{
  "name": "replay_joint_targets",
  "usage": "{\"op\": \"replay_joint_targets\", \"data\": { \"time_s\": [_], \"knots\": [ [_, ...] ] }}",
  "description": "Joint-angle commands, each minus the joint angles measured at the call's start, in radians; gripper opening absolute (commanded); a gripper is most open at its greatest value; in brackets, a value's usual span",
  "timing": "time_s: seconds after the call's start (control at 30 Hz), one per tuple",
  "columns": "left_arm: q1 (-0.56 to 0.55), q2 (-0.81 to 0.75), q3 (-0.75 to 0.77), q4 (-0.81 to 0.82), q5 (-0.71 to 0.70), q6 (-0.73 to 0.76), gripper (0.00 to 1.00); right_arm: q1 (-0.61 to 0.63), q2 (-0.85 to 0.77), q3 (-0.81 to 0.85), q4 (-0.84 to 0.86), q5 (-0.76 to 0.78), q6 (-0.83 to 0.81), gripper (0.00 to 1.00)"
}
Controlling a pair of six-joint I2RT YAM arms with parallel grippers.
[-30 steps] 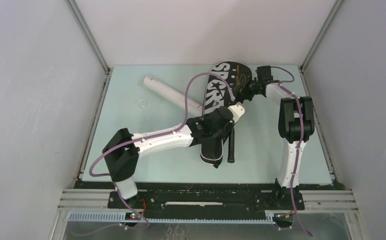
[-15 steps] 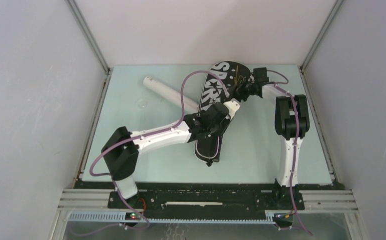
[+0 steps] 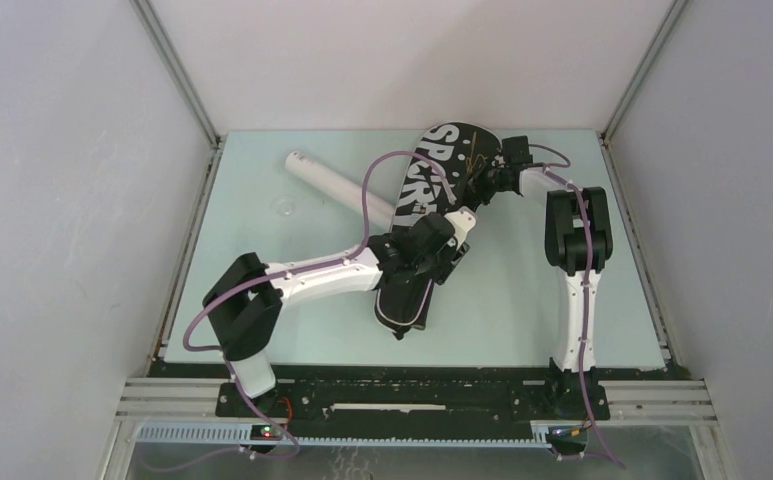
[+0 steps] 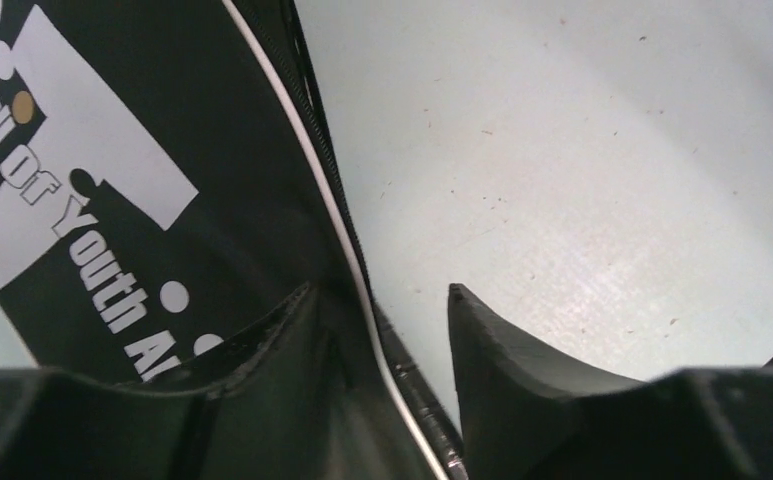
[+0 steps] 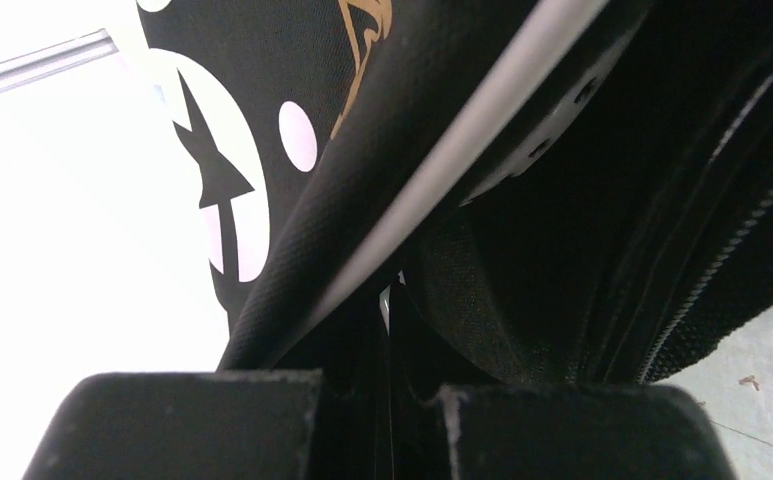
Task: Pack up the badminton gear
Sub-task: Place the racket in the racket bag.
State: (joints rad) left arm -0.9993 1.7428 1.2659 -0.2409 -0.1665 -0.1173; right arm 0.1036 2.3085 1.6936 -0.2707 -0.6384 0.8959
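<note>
The black bag lettered "SPORT" lies slanted across the middle of the table, its wide end at the far side. My left gripper sits low over the bag's right edge. In the left wrist view its jaws stand open astride the white-piped zipper edge of the bag. My right gripper is at the bag's wide end, shut on a fold of the bag's fabric. The long white tube lies to the left of the bag, on the table. Racquets and shuttlecocks are out of view.
A small clear round thing lies on the pale green table near the tube's left. White walls and metal rails close in the table on three sides. The left arm's purple cable arcs over the tube and bag.
My left gripper has opened. The bag's narrow end has swung toward the near left. The black handle that stuck out beside it a second ago now shows only in part.
</note>
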Motion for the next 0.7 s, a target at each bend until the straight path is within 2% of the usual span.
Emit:
{"op": "replay_joint_targets", "data": {
  "time_s": [0.0,0.07,0.17,0.23,0.33,0.4,0.57,0.67],
  "knots": [
    [-0.001,-0.048,-0.014,0.032,0.027,0.036,0.58,0.007,0.006,0.057,0.082,0.032,0.006,0.09],
    [-0.001,-0.071,-0.025,0.027,0.037,0.067,0.62,0.005,0.000,0.055,0.073,0.031,-0.006,0.10],
    [-0.003,-0.102,-0.040,-0.012,0.043,0.144,0.73,0.004,-0.027,0.030,0.078,0.040,-0.026,0.11],
    [-0.019,-0.114,-0.041,-0.067,-0.019,0.217,0.78,0.005,-0.035,0.022,0.074,0.038,-0.037,0.12],
    [-0.076,-0.135,-0.085,-0.103,-0.204,0.323,0.98,0.005,-0.036,0.028,0.069,0.032,-0.051,0.12],
    [-0.109,-0.156,-0.129,-0.103,-0.284,0.335,1.00,0.007,-0.033,0.030,0.065,0.024,-0.055,0.12],
    [-0.142,-0.142,-0.148,-0.161,-0.276,0.224,1.00,0.016,-0.029,0.026,0.057,0.024,-0.076,0.12],
    [-0.202,-0.122,-0.144,-0.155,-0.346,0.220,1.00,0.021,-0.025,0.026,0.059,0.023,-0.079,0.11]
  ]
}}
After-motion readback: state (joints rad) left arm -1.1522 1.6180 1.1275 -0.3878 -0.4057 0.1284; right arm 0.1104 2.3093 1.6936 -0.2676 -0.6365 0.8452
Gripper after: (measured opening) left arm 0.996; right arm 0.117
